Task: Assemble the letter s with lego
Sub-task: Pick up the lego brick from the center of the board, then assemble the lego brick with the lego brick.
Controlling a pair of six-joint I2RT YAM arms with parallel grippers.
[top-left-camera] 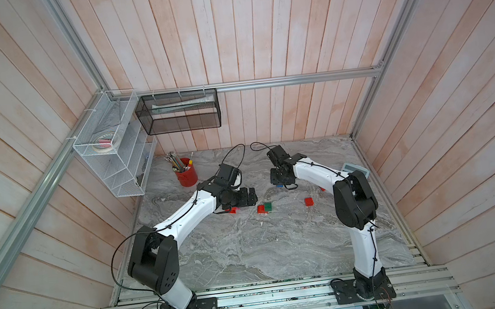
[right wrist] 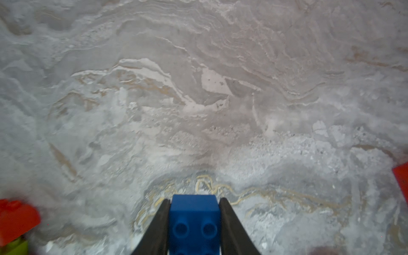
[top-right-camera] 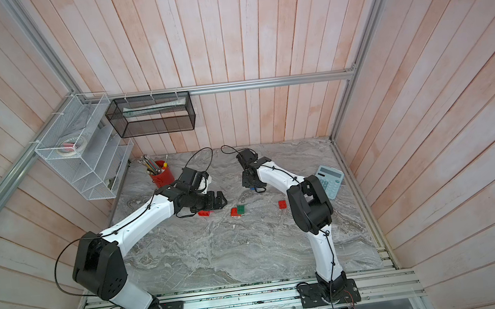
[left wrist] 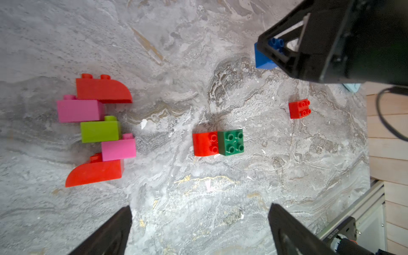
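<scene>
Soft even light, blurred wrist-view edges

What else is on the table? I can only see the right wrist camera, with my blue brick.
Observer: A zigzag stack of five bricks, red, pink, lime, pink, red, lies on the table.
Operator: Any spare bricks?
Observer: A dark green brick touches a curved red brick; a small red brick sits apart.
Operator: Is the other gripper busy?
Observer: No, the left gripper is open and empty.
</scene>
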